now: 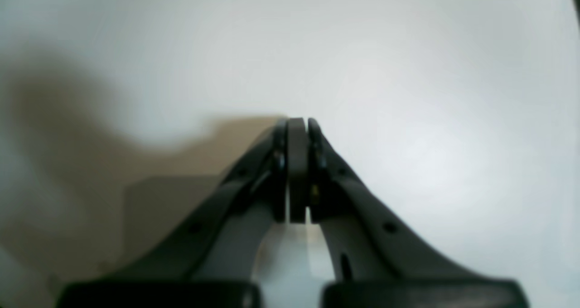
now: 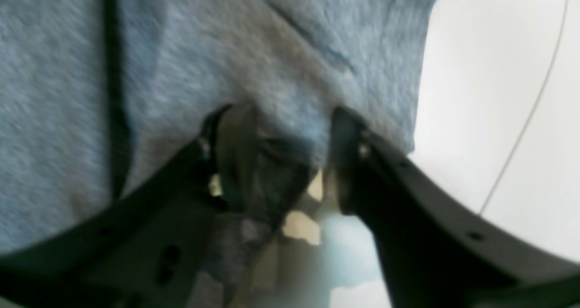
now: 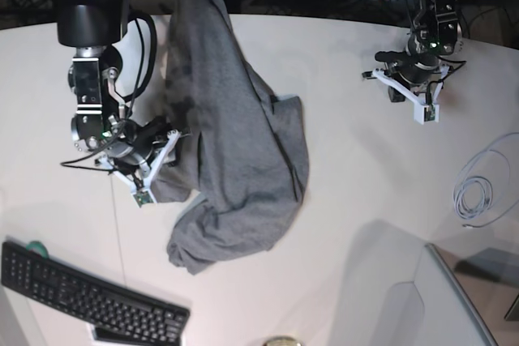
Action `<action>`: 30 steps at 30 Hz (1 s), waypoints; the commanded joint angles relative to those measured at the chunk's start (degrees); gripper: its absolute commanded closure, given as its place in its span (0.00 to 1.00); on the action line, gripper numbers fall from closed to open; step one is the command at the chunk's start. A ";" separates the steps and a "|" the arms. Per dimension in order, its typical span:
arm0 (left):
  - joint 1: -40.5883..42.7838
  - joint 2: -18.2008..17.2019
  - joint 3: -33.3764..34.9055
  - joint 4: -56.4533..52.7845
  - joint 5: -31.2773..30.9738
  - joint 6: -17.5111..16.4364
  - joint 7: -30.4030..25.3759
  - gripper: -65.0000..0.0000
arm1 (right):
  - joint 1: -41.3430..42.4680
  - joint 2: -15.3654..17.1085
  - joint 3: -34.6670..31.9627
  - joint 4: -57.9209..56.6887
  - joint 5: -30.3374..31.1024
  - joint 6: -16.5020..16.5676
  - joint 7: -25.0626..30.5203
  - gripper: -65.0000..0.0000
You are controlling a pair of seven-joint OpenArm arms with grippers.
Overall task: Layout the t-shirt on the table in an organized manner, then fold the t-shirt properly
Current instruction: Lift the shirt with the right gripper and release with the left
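The grey t-shirt [image 3: 235,143] lies crumpled in a long heap on the white table [image 3: 349,200], running from the far edge towards the keyboard. At the shirt's left edge sits my right gripper [image 3: 169,169]. In the right wrist view its jaws [image 2: 281,131] stand apart with a bunched fold of the t-shirt [image 2: 272,63] between them; bare table shows through a gap beside the right finger. My left gripper [image 3: 407,93] hovers over bare table at the far right, well away from the shirt. In the left wrist view it [image 1: 298,122] is shut with nothing in it.
A black keyboard [image 3: 89,297] lies at the near left corner. A coiled white cable [image 3: 474,192] rests at the right edge, and a grey slab [image 3: 442,305] fills the near right corner. A thin dark seam line [image 2: 534,99] crosses the table beside the shirt.
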 commanded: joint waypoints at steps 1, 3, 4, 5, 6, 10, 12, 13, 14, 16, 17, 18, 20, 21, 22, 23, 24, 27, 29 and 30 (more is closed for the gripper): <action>0.14 -0.81 -0.32 1.04 0.02 0.25 -1.09 1.00 | 1.26 0.09 -0.07 0.84 0.40 0.08 0.94 0.70; 0.14 -0.73 -0.32 1.04 0.02 0.25 -1.09 1.00 | 1.26 0.09 -0.07 0.93 0.40 0.08 0.94 0.83; 0.14 -0.73 -0.32 1.04 0.02 0.25 -1.09 1.00 | 1.17 0.09 -0.07 0.93 0.40 0.08 0.94 0.93; 0.05 -0.73 -0.32 1.04 -0.06 0.25 -1.09 1.00 | 1.00 0.09 0.19 1.10 0.40 0.08 0.94 1.00; 0.05 -0.73 -0.32 1.04 -0.06 0.25 -1.09 1.00 | 0.91 0.09 0.37 1.36 0.40 0.08 0.94 1.00; -0.12 -0.73 -0.32 1.04 -0.06 0.25 -1.09 1.00 | -1.38 0.09 0.46 6.38 0.40 -0.01 0.86 1.00; -0.21 -0.73 -0.32 1.04 -0.06 0.25 -1.09 1.00 | -2.43 0.09 0.54 9.36 0.40 -0.10 0.86 1.00; -0.21 -0.73 -0.23 1.04 -0.06 0.25 -1.09 1.00 | -2.61 0.09 0.54 10.07 0.40 -0.10 0.86 1.00; -0.21 -0.73 -0.15 1.04 -0.06 0.25 -1.09 1.00 | -2.61 0.09 0.54 10.33 0.40 -0.10 0.86 0.99; -0.21 -0.73 -0.06 0.95 -0.06 0.25 -1.18 1.00 | -1.55 0.01 0.54 9.36 0.40 -0.10 0.86 0.91; -0.21 -0.73 -0.06 0.95 -0.06 0.25 -1.18 1.00 | -0.76 0.01 0.54 8.05 0.40 -0.10 0.86 0.81; -0.21 -0.73 0.03 0.95 -0.06 0.25 -1.18 1.00 | 0.20 0.01 0.37 6.29 0.40 -0.10 0.86 0.70; -0.21 -0.73 0.03 0.95 -0.06 0.25 -1.18 1.00 | 2.14 0.01 0.46 2.24 0.40 -0.10 0.94 0.49; -0.21 -0.73 0.03 0.95 -0.06 0.25 -1.18 1.00 | 2.93 0.09 0.46 0.57 0.40 -0.10 0.94 0.44; -0.21 -0.73 0.03 0.95 -0.06 0.25 -1.18 1.00 | 3.46 0.09 0.46 -0.83 0.40 -0.10 1.03 0.43; -0.21 -0.73 -0.15 0.95 -0.06 0.25 -1.18 1.00 | 3.98 0.09 0.46 -1.89 0.40 -0.10 1.12 0.44; -0.21 -0.73 -0.15 0.95 -0.06 0.25 -1.18 1.00 | 4.25 0.09 0.46 -2.94 0.40 -0.10 1.56 0.46; -0.21 -0.73 -0.15 0.95 -0.06 0.25 -1.18 1.00 | 4.07 0.09 0.46 -3.82 0.40 -0.10 3.40 0.60; -0.21 -0.73 -0.23 0.78 -0.06 0.25 -1.18 1.00 | 3.81 0.09 0.28 -3.65 0.40 0.08 3.49 0.82; -0.21 -0.73 -0.23 0.69 -0.06 0.25 -1.18 1.00 | 3.81 0.09 0.46 -3.56 0.40 0.08 3.49 0.94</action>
